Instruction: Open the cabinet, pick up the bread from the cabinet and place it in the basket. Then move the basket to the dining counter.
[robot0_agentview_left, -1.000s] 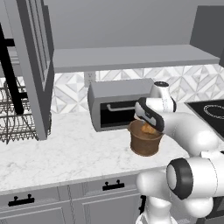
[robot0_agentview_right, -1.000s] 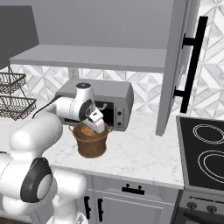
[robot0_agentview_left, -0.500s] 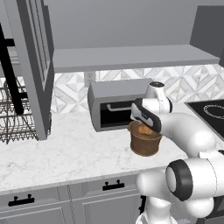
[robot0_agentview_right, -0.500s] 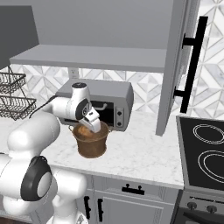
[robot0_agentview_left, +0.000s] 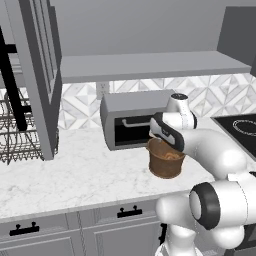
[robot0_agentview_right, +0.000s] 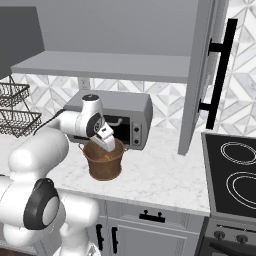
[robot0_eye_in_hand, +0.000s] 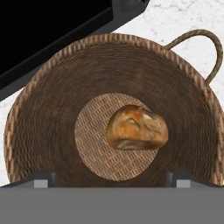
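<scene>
In basket (robot0_eye_in_hand: 52, 118), on worktop (robot0_agentview_left: 75, 175) before oven (robot0_agentview_left: 132, 117): bread (robot0_eye_in_hand: 136, 127), on woven floor. Pincer (robot0_eye_in_hand: 111, 177) above basket, spread wide, empty. Basket likely light, stiff; take by rim handle.

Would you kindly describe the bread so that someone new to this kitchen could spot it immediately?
Find the white marble worktop in front of the gray countertop oven; a round brown woven basket stands there. On the basket's flat bottom lies the small glossy tan-brown bread lump, the one loose item inside, smooth against the ribbed weave.
</scene>
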